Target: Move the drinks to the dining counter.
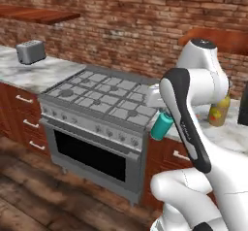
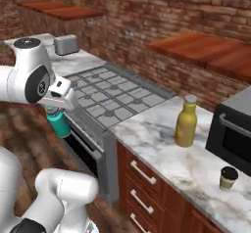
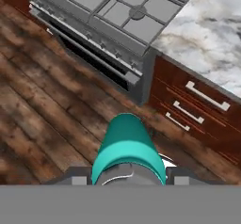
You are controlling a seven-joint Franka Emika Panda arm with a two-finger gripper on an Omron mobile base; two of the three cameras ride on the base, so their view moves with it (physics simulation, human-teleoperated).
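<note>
Nearest item: gripper [image 2: 57,108], jaws closed about the upper end of the teal bottle [image 2: 59,123]; the bottle hangs below the hand, long axis running straight down out of the jaws, clear of every surface, over the wood floor [image 3: 42,100] in front of the stove [image 1: 99,101]; in the left base view the same bottle [image 1: 161,125] shows beside the dark forearm, slightly tilted.

Next, farther: marble worktop [image 2: 162,144] to the right of the stove, along the brick wall [image 2: 147,36]; on it stand the yellow bottle [image 2: 187,122], upright, grey cap on, and, well apart to its right and nearer the front edge, the paper cup [image 2: 228,178], upright, black lid on; microwave [image 2: 234,131] just behind the cup; contents of the bottles and the cup cannot be seen, all three being closed.

Farthest: toaster [image 1: 30,51] on the worktop left of the stove.

Judgement: one drink is in hand, two wait on the worktop; the dining counter is not among the items listed here, so which way the carry must go cannot be told; the load should travel upright as it hangs.
</note>
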